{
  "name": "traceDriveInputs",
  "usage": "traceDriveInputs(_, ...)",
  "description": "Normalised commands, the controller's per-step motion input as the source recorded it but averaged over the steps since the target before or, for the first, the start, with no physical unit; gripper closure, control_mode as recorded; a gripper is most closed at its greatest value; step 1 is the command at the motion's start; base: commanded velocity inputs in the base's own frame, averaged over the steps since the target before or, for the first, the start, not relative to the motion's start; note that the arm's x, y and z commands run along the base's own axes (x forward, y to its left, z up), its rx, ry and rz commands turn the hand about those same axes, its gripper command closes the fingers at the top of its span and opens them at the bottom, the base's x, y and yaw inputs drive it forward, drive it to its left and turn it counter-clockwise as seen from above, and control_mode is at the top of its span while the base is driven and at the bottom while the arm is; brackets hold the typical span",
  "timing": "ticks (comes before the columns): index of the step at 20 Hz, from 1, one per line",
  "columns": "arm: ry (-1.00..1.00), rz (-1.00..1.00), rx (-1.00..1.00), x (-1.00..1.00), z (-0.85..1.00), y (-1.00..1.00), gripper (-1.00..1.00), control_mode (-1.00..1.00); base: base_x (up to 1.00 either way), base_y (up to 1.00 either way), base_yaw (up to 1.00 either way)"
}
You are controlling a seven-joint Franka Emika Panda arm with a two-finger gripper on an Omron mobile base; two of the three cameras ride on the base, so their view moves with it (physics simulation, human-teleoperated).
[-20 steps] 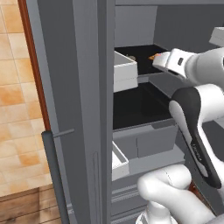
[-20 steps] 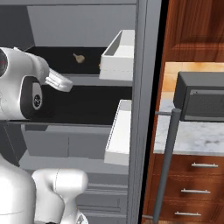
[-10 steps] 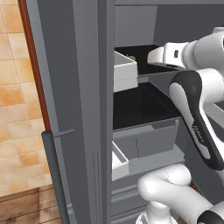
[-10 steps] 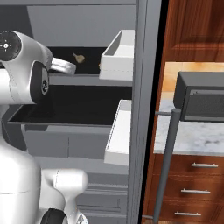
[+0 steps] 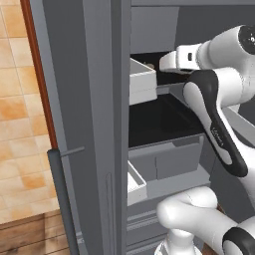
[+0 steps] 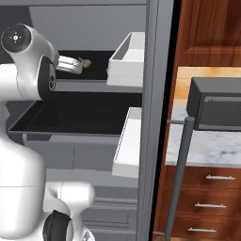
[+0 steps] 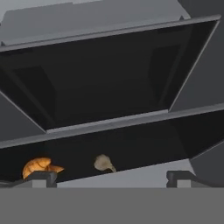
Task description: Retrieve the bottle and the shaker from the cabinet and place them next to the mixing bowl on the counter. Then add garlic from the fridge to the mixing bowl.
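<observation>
In the left base view, tan wall tiles (image 5: pixel 15 124) show at the far left, then the open grey door of the fridge (image 5: pixel 84 124) with its long vertical handle (image 5: pixel 60 199). Right of it, white door bins (image 5: pixel 142 82) hang at the edge of the dark inner shelves, and the white arm reaches in over the upper shelf; small lettering on its forearm is too small to read.

In the hand view, an orange croissant-like item (image 7: pixel 39 166) lies at the left of the lower shelf, and the garlic (image 7: pixel 103 163), a small pale bulb, sits just to its right, apart from it. The pincer (image 7: pixel 111 178) stands with its tips spread wide, gripping nothing, short of the garlic.

In the right base view, the garlic (image 6: pixel 86 62) rests on the upper shelf beyond the hand. Further right, a grey microwave (image 6: pixel 216 106) sits on the marble tabletop (image 6: pixel 207 150) above brown drawers (image 6: pixel 207 202).
</observation>
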Motion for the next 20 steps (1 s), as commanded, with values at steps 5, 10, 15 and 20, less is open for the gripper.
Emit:
traceDriveInputs(5,0.00,0.00,-0.03,0.22,-0.25,0.02,-1.00,-1.00,0.00,0.00,0.00)
traceDriveInputs(10,0.00,0.00,0.00,0.26,-0.09,0.00,-1.00,-1.00,0.00,0.00,0.00)
traceDriveInputs(15,0.00,0.00,0.00,0.30,0.00,0.00,-1.00,-1.00,0.00,0.00,0.00)
traceDriveInputs(20,0.00,0.00,0.00,0.28,0.00,0.00,-1.00,-1.00,0.00,0.00,0.00)
